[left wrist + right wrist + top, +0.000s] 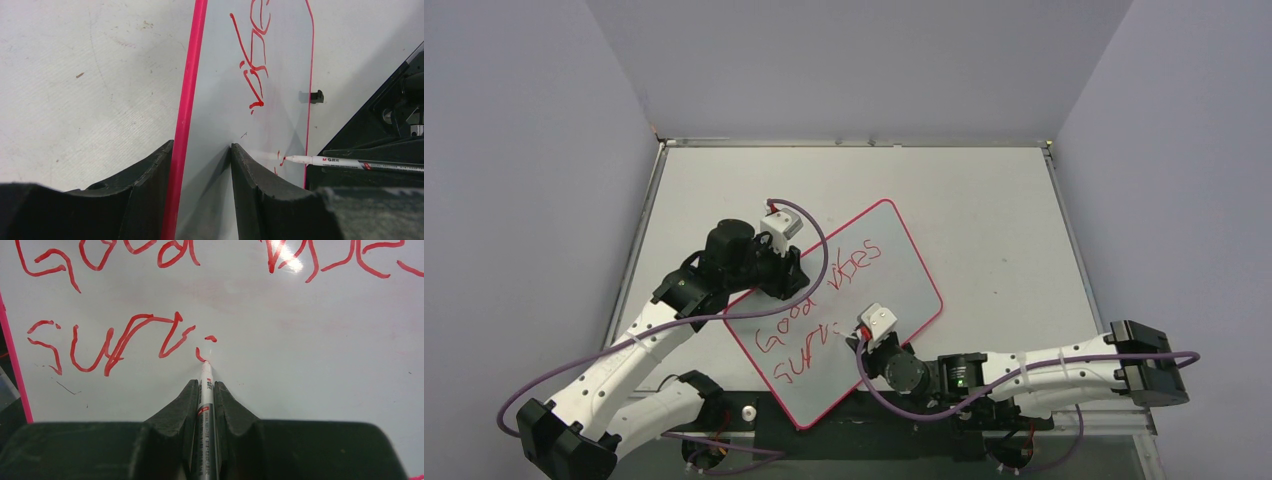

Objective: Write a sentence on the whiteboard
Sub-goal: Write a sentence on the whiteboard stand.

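Red-framed board point(894, 262): our left claw point(201, 152) clamps its edge to steady it. Our right claw point(205, 387) pinches the pen point(205, 377) onto the sentence point(119, 342).

A pale grey table point(984, 220) fills the middle of the top view; a thin metal edge point(854, 142) runs along it at 12 o'clock; plain grey-purple walls stand around it, one at 12 o'clock point(854, 60), one at 9 o'clock point(514, 200), one at 3 o'clock point(1174, 180); in the left wrist view the table top at 10 o'clock has faint scratches and a few small brown specks point(80, 75); a marker point(205, 385) comes up from 6 o'clock in the right wrist view, tip toward 12 o'clock; it is white near the tip, then grey with a small red band and tiny print.
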### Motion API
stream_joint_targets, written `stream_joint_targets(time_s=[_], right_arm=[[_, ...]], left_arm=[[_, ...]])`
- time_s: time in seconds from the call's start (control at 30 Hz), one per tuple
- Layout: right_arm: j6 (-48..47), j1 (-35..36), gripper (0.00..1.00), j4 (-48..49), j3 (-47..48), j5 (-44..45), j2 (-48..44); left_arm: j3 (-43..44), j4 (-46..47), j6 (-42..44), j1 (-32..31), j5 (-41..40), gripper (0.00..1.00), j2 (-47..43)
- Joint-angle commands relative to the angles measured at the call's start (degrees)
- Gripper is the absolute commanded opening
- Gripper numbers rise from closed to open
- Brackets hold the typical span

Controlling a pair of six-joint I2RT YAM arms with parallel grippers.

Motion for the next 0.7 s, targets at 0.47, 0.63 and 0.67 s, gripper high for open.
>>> stream_joint_targets(time_s=[0.47, 0.63, 0.67], right_arm=[[0.26, -1.40, 0.00, -3.61, 0.18, 4.91, -2.25], [-0.96, -3.25, 0.00, -4.22, 0.86, 4.96, -2.36], [-1.28, -3.86, 0.00, -4.25, 1.04, 4.84, -2.36]], left_arm=[[1.32, 3.09, 2.20, 0.12, -3.32, 0.00, -0.59], [1.31, 3.06, 2.26, 0.08, -3.40, 0.00, -0.48], [1.34, 3.01, 2.26, 0.08, -3.35, 0.00, -0.46]])
